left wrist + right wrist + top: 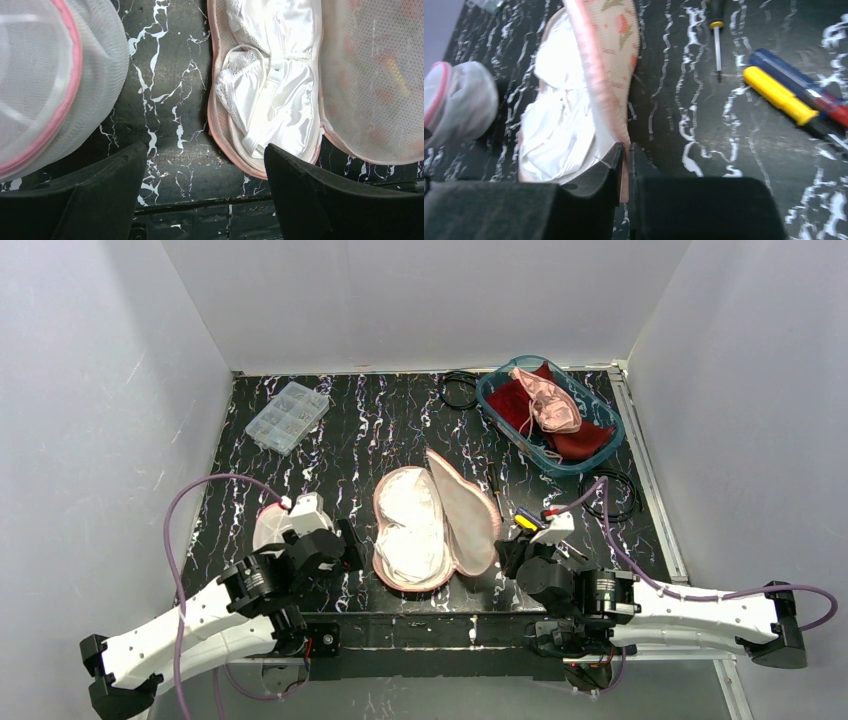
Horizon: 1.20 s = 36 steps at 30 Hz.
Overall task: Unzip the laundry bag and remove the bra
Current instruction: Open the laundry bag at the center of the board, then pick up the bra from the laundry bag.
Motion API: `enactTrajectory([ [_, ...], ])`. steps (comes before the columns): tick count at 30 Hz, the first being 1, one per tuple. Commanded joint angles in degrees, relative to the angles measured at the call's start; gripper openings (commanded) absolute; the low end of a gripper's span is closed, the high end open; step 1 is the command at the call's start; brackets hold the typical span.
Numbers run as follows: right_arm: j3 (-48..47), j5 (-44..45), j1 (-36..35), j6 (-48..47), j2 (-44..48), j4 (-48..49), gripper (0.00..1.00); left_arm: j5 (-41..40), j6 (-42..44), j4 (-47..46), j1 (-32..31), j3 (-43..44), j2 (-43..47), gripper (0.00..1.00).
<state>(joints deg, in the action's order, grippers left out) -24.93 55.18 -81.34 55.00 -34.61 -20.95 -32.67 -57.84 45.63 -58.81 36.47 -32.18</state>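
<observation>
Top external: laundry bag (pixel 468 512) unzipped, lid at 3 o'clock, white bra (pixel 272 100) inside. R gripper (pixel 626 159) pinches lid rim; L gripper (pixel 205 152) wide, empty.

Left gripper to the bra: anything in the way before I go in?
Left wrist view: between the open left gripper and the bra lie only bare table and the laundry bag's pink rim.

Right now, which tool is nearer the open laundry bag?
Right. The right tool is shut on the pink rim of the laundry bag, at its flap's near end. The left tool is open beside the bag's left edge, holding nothing.
</observation>
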Motion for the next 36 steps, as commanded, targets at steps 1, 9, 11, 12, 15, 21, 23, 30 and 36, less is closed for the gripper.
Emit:
enactTrajectory([
  [1,-2.4,8.1,0.1,10.3,1.1,-11.9,0.33,-0.3,2.7,-3.6,-0.3,1.2,-2.8,0.84],
  [9,-17.2,9.0,0.0,-1.1,-7.8,-18.0,0.77,0.6,6.6,-6.0,-0.3,3.5,-8.7,0.85],
  [11,-20.6,5.8,0.0,-8.1,-11.2,-14.4,0.76,0.5,7.6,-6.1,-0.3,4.8,-9.7,0.85],
  [12,-21.8,3.3,0.0,-11.5,-12.9,-11.8,0.75,0.4,8.0,-6.1,-0.3,5.2,-10.1,0.85],
  [15,-23.0,-7.5,0.1,-20.2,-20.2,0.9,0.74,0.5,8.4,-7.2,-0.3,5.6,-10.8,0.85],
  [21,-22.6,-20.1,3.8,-21.3,-35.7,12.9,0.73,2.7,6.6,-9.2,-0.3,4.1,-11.3,0.85],
  [23,-18.1,-26.1,9.2,-17.1,-36.4,18.4,0.72,3.4,6.1,-9.3,-0.2,3.1,-10.6,0.85],
  [30,-3.2,-41.3,24.6,-11.4,-33.9,29.9,0.74,6.6,6.8,-15.9,-0.1,-1.9,-10.1,0.89],
  [36,1.3,-42.1,26.3,-13.8,-26.1,31.7,0.75,12.2,8.3,-24.4,2.2,-3.4,-16.7,0.83],
])
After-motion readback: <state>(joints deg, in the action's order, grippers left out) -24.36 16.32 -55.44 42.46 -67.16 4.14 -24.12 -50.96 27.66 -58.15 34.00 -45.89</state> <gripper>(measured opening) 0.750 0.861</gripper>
